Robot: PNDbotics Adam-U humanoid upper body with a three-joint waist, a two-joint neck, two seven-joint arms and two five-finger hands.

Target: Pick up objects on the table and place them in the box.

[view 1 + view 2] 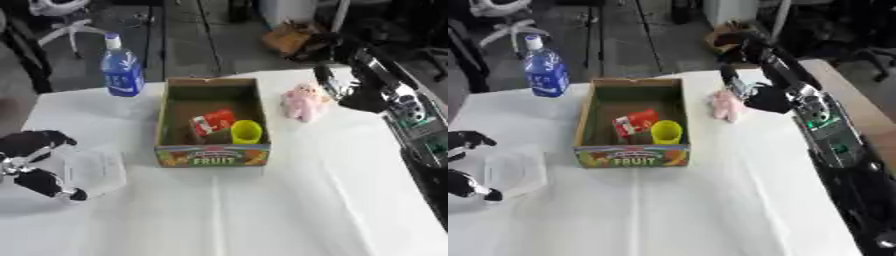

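one hand [350, 92] beside toy [304, 101] (pink)

**Grey floor and clutter behind a white-covered desk**

From my feed I see the desk [262, 210] under a white cloth, creased down the middle, filling the lower part of both views. Beyond its far edge lies a dark grey floor [184, 40] crossed by thin lines. At the upper left stands a white chair base [66, 25] on spokes. A brown, crumpled shape [293, 37] sits on the floor near the top centre. Light is even and soft.
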